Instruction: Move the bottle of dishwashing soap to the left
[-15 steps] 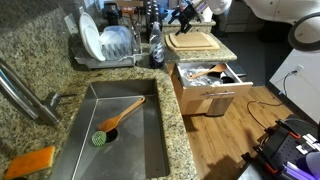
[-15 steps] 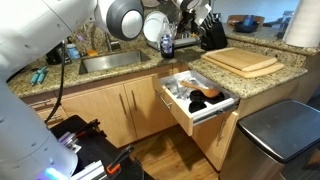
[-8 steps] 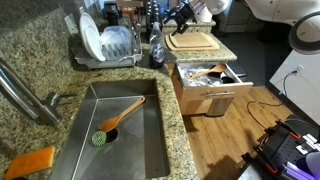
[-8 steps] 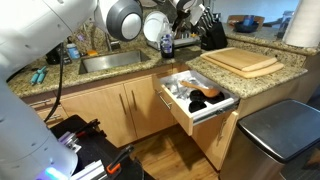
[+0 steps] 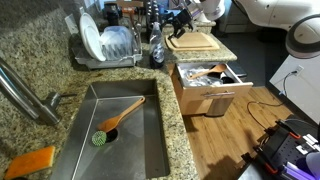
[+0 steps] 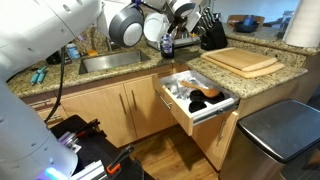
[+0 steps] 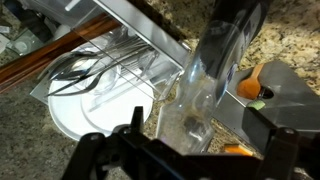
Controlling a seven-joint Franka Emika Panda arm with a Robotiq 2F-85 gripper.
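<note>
The bottle of dishwashing soap point(image 5: 156, 47) is slim and translucent with dark contents. It stands on the granite counter between the dish rack point(image 5: 105, 45) and the cutting board point(image 5: 194, 42), and it also shows in the other exterior view point(image 6: 167, 43). In the wrist view the bottle point(image 7: 205, 85) appears between my two fingers with gaps on both sides. My gripper point(image 7: 200, 120) is open but not yet around it, seen above the bottle in both exterior views point(image 5: 172, 24) point(image 6: 174, 22).
The sink point(image 5: 85, 150) holds a wooden spoon and a green scrubber. An orange sponge point(image 5: 30, 160) lies on the counter. The dish rack holds white plates point(image 7: 90, 115). A drawer point(image 6: 195, 95) stands open below the counter. A knife block point(image 6: 212, 35) and a bin point(image 6: 275, 135) are nearby.
My gripper has moved towards the bottle, but its open fingers do not yet sit on either side of it. The bottle has not moved.
</note>
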